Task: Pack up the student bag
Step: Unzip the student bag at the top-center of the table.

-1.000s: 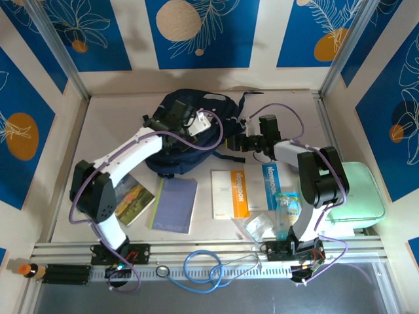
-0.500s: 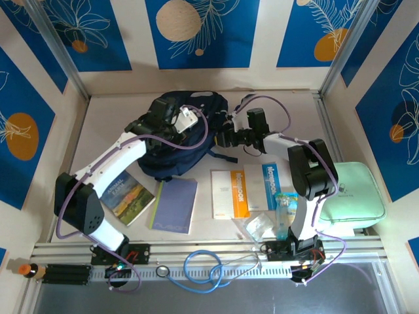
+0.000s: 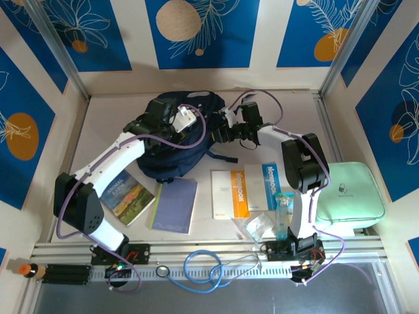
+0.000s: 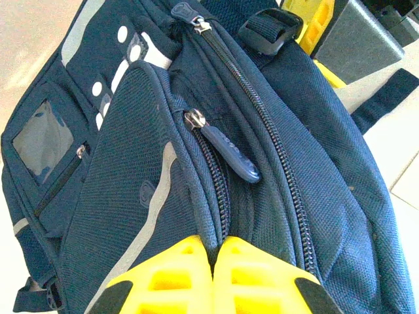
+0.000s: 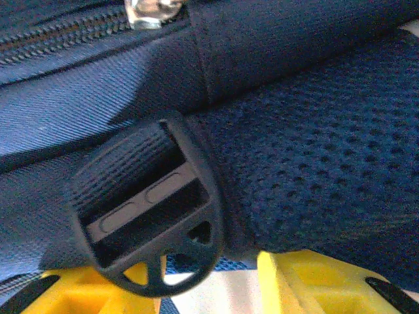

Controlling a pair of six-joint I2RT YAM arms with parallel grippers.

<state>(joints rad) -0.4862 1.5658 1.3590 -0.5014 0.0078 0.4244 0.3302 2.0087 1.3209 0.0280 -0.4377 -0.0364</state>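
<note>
The student bag (image 3: 169, 161), dark navy, lies at the back middle of the table. My left gripper (image 3: 169, 122) rests on top of it. In the left wrist view its yellow jaws (image 4: 219, 247) are shut on a fold of the bag (image 4: 131, 163) beside a zip, below a navy zip pull (image 4: 232, 156). My right gripper (image 3: 224, 129) is at the bag's right side. In the right wrist view its jaws (image 5: 209, 269) stand apart, a black strap buckle (image 5: 150, 203) in front of the left finger and a padded mesh strap (image 5: 314, 150) over the right one.
In front of the bag lie a picture book (image 3: 127, 196), a purple notebook (image 3: 175, 204), an orange-and-white book (image 3: 232, 193) and a blue book (image 3: 272, 183). A bottle (image 3: 285, 212) and a plastic pouch (image 3: 258, 226) sit nearer. A mint green case (image 3: 347, 196) is at the right.
My right gripper has moved left to the bag's strap and its jaws have narrowed. My left arm, still gripping, shifted left with the bag.
</note>
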